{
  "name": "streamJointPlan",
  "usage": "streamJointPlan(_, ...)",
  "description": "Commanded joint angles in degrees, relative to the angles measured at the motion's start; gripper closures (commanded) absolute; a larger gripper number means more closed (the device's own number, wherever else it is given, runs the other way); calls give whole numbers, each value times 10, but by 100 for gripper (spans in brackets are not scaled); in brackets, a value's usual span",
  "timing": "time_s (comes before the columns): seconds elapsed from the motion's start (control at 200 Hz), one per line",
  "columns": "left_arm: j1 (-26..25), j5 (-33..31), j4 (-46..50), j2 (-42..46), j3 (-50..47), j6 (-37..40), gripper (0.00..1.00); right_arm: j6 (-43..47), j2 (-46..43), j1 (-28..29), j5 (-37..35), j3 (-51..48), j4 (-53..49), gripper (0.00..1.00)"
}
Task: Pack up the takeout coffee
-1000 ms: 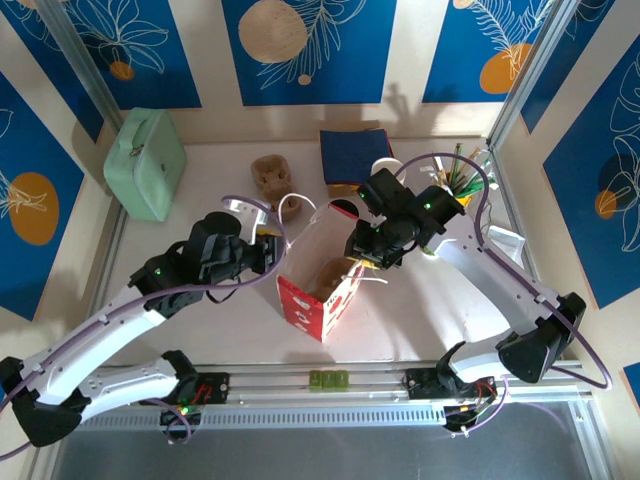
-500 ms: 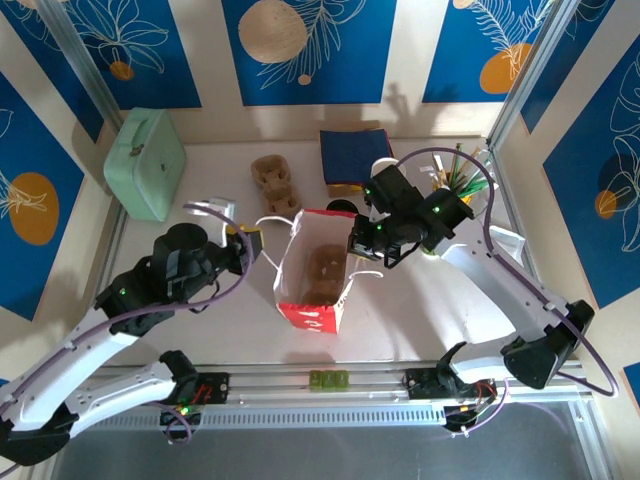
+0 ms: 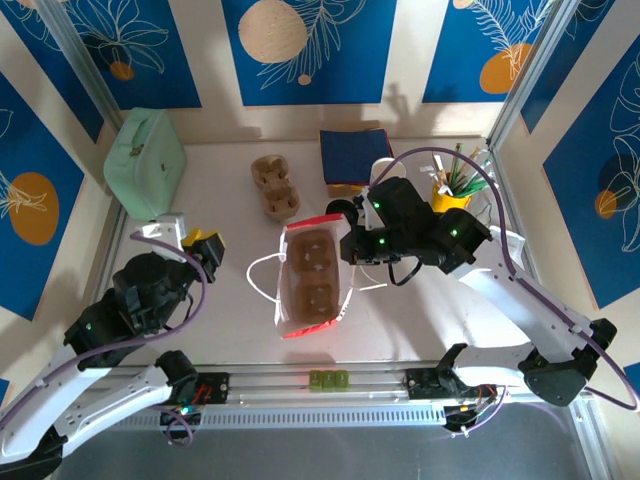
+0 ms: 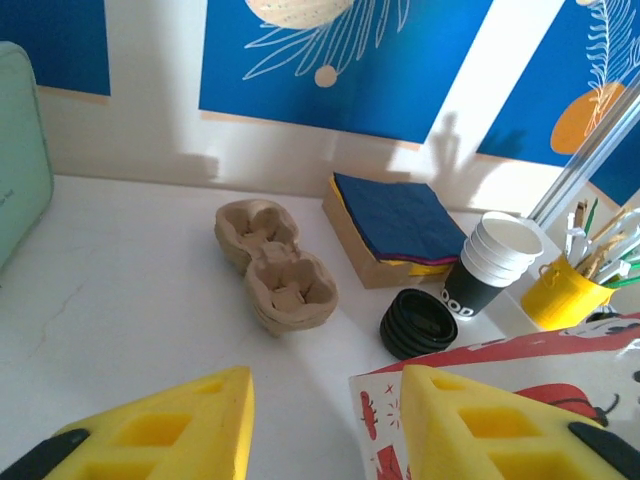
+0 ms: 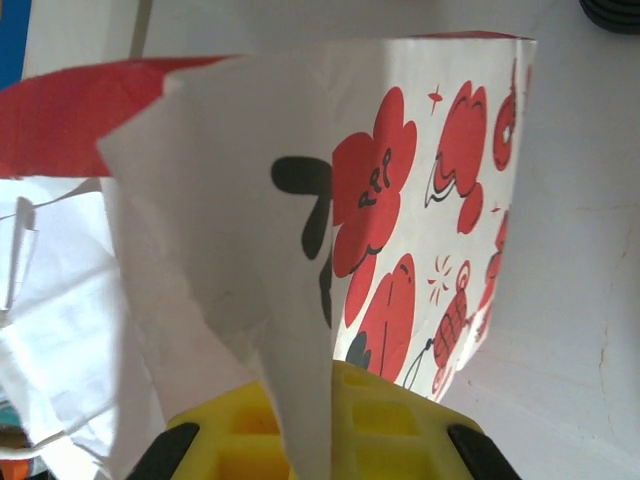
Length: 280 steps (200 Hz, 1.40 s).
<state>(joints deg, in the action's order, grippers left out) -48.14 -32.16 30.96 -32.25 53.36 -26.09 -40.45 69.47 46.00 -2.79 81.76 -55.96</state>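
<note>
White tabletop, walled by blue panels printed with pale leaves.

From above: red-and-white paper bag mid-table, mouth up, brown cardboard tray lying inside. Right gripper at the bag's right rim. Left gripper well off to the bag's left, touching nothing. Mint-green case by the left wall. Spare cup carrier and navy napkin stack toward the back, yellow cup of sticks beyond the right arm.

Plain from the left wrist, crowded behind the right arm from above: nested stack of dark, white-rimmed cups, black lids just beside it, the cups between napkins and yellow cup. Yellow fingers spread apart, nothing between them.

From the right wrist alone: yellow pads pressed together on a white fold of the bag's paper, red flower print just behind.

Whereabouts of a single lidded takeout coffee: cannot tell.
</note>
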Motion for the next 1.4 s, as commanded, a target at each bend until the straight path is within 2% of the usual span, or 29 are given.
streamJointPlan(0.0, 0, -25, 7, 11, -9, -5, 57, 29, -18, 16, -2, -11, 25, 100)
streamJointPlan(0.265, 0, -30, 16, 14, -12, -8, 57, 73, -54, 55, -11, -52, 69, 100)
streamJointPlan(0.61, 0, -12, 0, -11, -4, 5, 57, 78, -67, 59, -7, -71, 84, 100)
streamJointPlan(0.86, 0, 22, 11, -62, 40, 19, 55, -5, -34, 39, -4, -39, 52, 100)
streamJointPlan(1.105, -1, 77, 86, -150, 158, 19, 51, -89, 19, -4, 45, 2, 25, 100)
streamJointPlan(1.396, -2, 143, 270, -296, 377, -13, 53, -150, 64, -61, 93, -3, 40, 100)
